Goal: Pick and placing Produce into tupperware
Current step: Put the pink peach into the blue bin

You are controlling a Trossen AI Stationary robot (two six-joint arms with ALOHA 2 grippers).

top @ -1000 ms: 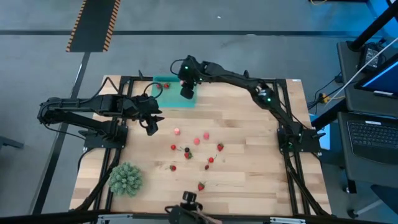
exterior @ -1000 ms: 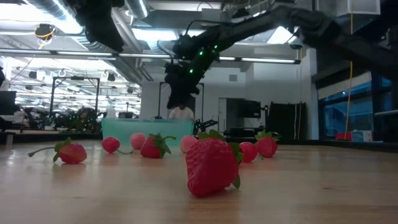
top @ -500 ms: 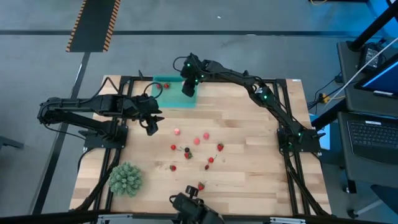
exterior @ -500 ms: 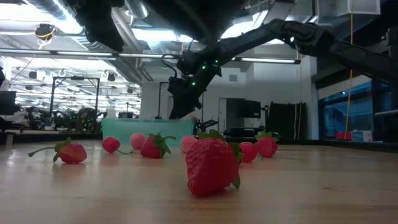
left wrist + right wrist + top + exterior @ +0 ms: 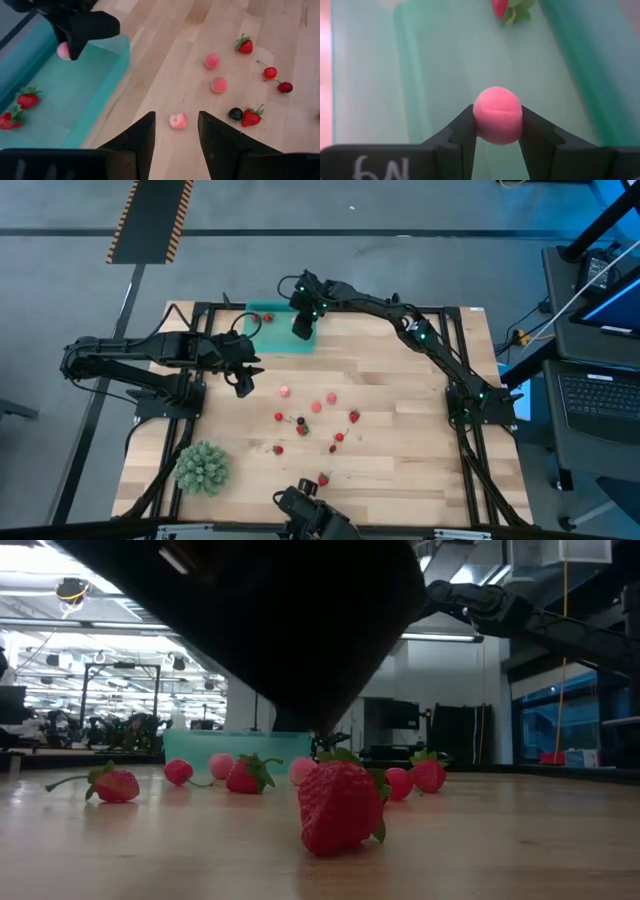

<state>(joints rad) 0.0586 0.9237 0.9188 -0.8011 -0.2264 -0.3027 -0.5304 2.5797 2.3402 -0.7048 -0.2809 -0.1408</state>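
Observation:
The teal tupperware [image 5: 268, 338] lies near the table's far edge; two strawberries [image 5: 27, 97] lie in it. My right gripper [image 5: 302, 327] hangs over its right end, shut on a round pink fruit [image 5: 497, 116]. My left gripper [image 5: 176, 131] is open above the table, nearer than the tupperware, with a pink fruit [image 5: 178, 120] on the wood just past its fingertips. Several red and pink fruits [image 5: 318, 407] lie scattered mid-table, and one strawberry [image 5: 340, 805] sits close to the low camera. My right gripper pinches the round pink fruit by its two sides [image 5: 479, 120] between the fingers. The fingers point down from above. The fruit [image 5: 63, 50] sits at the fingertips, lifted clear above the tupperware's floor [image 5: 420, 75].
A spiky green ball [image 5: 203, 467] stands near the table's near left corner. A dark object [image 5: 312, 516] at the near edge covers the upper middle of the low view [image 5: 290, 620]. Bare wood lies to the right of the scattered fruit.
My right gripper has stayed over the tupperware with the pink fruit, lowering toward it and turning a little. A dark object has come in at the table's near edge and now blocks much of the low view.

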